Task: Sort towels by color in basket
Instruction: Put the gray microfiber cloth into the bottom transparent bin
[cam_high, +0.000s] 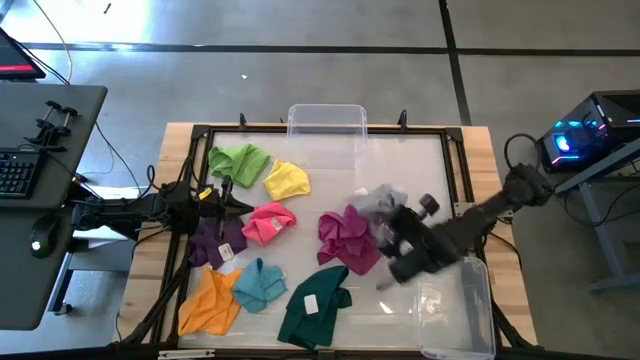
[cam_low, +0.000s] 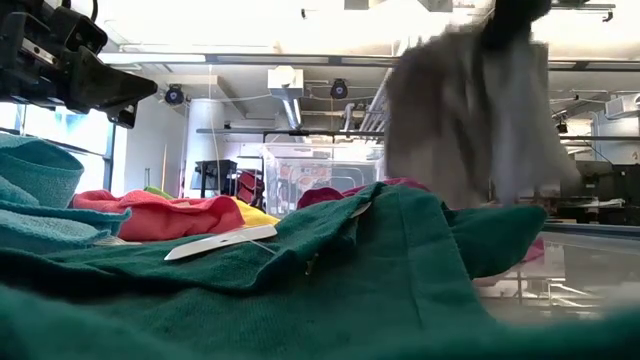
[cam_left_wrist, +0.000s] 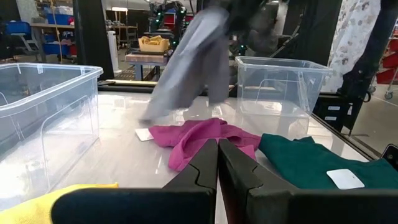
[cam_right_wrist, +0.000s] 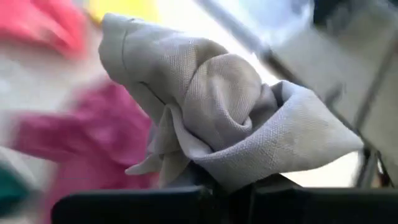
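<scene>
One crumpled grey towel (cam_right_wrist: 217, 118), airborne

No readable text, brand, number or sign in any view. White sewn tag on dark green cloth towel (cam_high: 316, 305) shows blank. Small white tag beside magenta cloth towel (cam_left_wrist: 208, 138) also blank. Keyboard on side desk (cam_high: 14, 172): key letters too small to read.
</scene>
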